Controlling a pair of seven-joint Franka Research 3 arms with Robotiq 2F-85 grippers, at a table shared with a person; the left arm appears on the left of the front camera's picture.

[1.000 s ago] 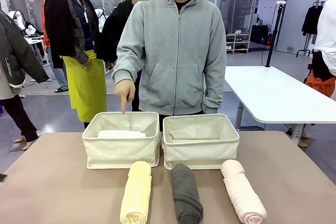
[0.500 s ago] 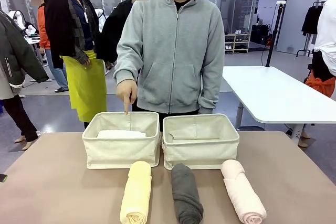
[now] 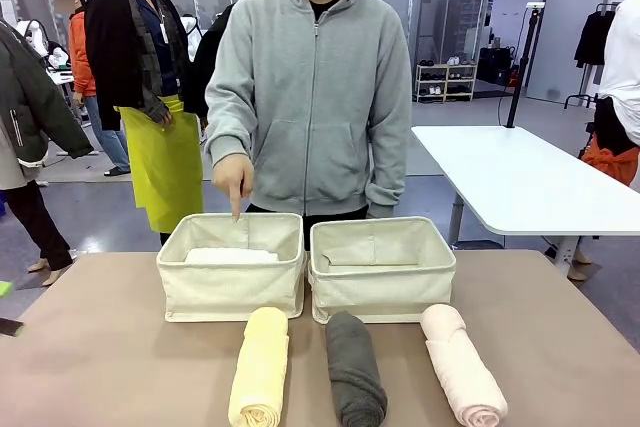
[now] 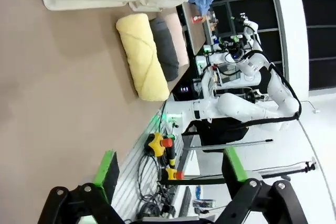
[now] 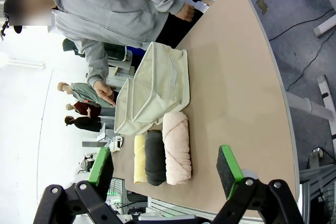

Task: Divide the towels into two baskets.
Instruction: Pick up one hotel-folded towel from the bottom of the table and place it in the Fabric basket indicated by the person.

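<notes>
Left gripper (image 4: 170,182) and right gripper (image 5: 165,174) spread, empty; hand (image 3: 233,175) pointing over left basket (image 3: 232,292), white towel (image 3: 232,256) apparently inside, risks being struck during delivery.

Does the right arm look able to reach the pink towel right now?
Probably yes: the pink towel lies uncovered on the table's right side, the person's hand points at the left basket, and the jaws stand open.
</notes>
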